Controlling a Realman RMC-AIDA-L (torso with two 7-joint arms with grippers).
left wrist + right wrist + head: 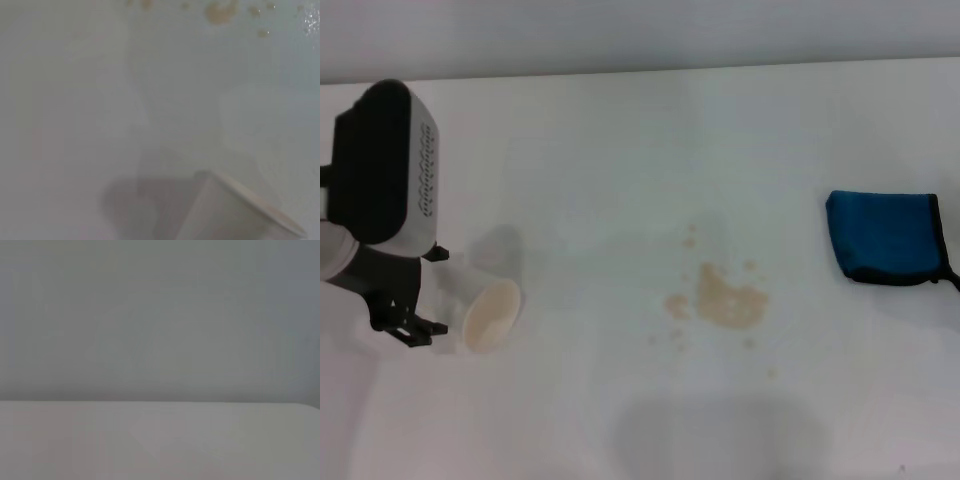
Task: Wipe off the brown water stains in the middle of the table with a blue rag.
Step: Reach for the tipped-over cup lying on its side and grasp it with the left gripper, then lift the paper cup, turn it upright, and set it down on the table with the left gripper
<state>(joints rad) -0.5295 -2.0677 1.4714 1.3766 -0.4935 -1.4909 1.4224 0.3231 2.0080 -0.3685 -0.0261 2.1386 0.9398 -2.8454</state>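
My left gripper (415, 325) sits at the near left of the table (620, 150), just beside a white cup (490, 312). The cup lies tipped on its side, tan inside facing the near edge; my fingers are open, but I cannot tell whether they are touching it. In the left wrist view the cup (235, 212) fills the near corner. Stains (728, 300) mark the table's middle: one tan blotch, droplets around it. Rag (887, 238) lies flat, far right, well apart from the stains. My right gripper is out of sight.
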